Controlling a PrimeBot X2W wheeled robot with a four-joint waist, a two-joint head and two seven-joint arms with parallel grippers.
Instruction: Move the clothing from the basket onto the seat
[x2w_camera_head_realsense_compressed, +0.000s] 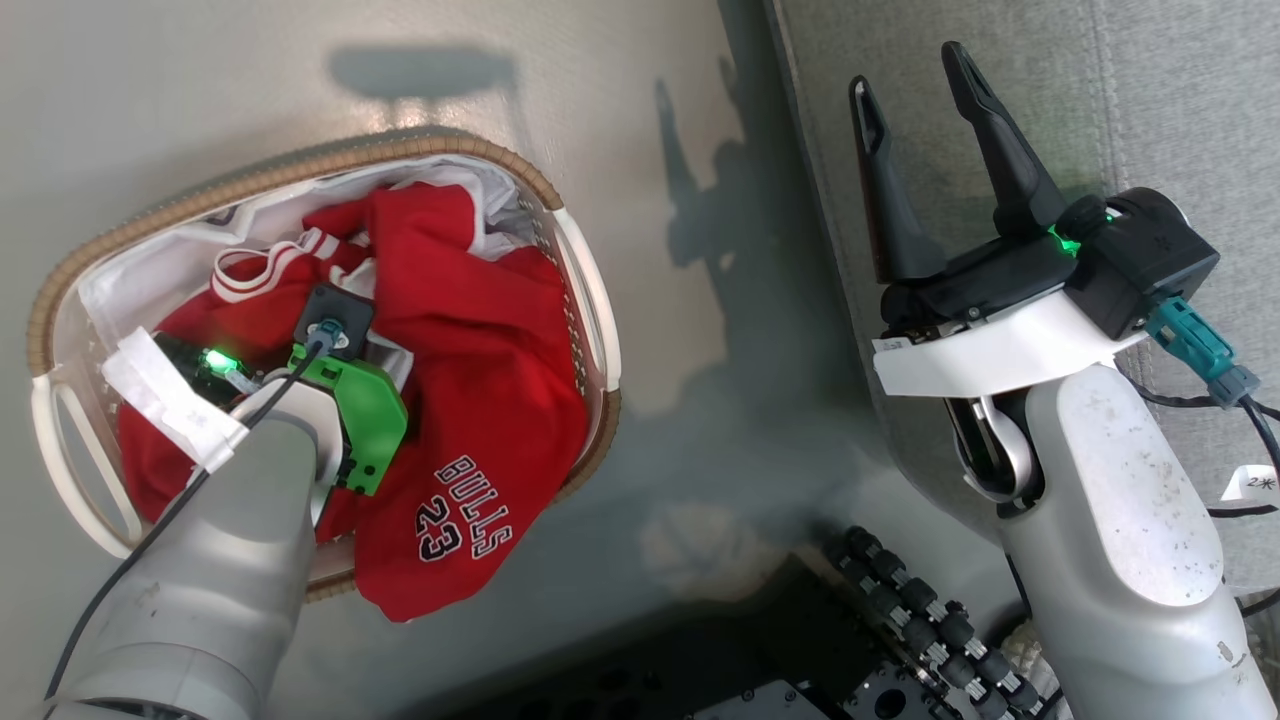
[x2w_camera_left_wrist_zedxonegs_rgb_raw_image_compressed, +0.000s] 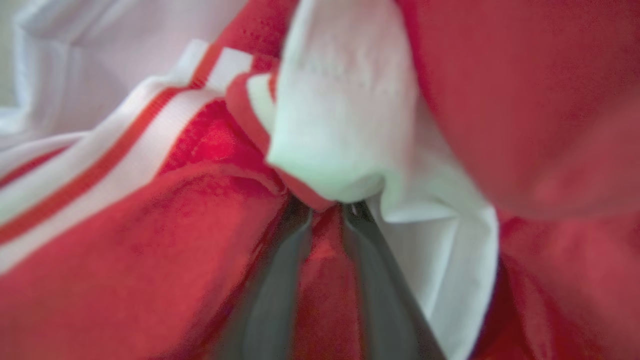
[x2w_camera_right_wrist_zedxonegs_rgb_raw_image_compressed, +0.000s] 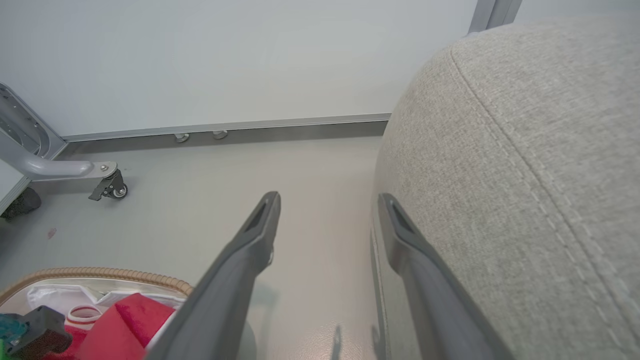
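Left pincer (x2w_camera_left_wrist_zedxonegs_rgb_raw_image_compressed: 327, 210) is down in the pile, jaws drawn narrow, a fold of red cloth pinched between them, tips tucked under a white panel. To do this well, I'd want that pinch deep and firm before any lift, then a straight rise so nothing snags the rim or drags the liner (x2w_camera_head_realsense_compressed: 500, 215) along. The clothes (x2w_camera_head_realsense_compressed: 480, 340) lie all round the pincer, heaped in the basket (x2w_camera_head_realsense_compressed: 592, 300), the jersey (x2w_camera_head_realsense_compressed: 470, 520) spilling over its near edge. Well off to the right, the right pincer (x2w_camera_head_realsense_compressed: 908, 68) hangs wide open and empty at the edge of the seat (x2w_camera_head_realsense_compressed: 1150, 100).
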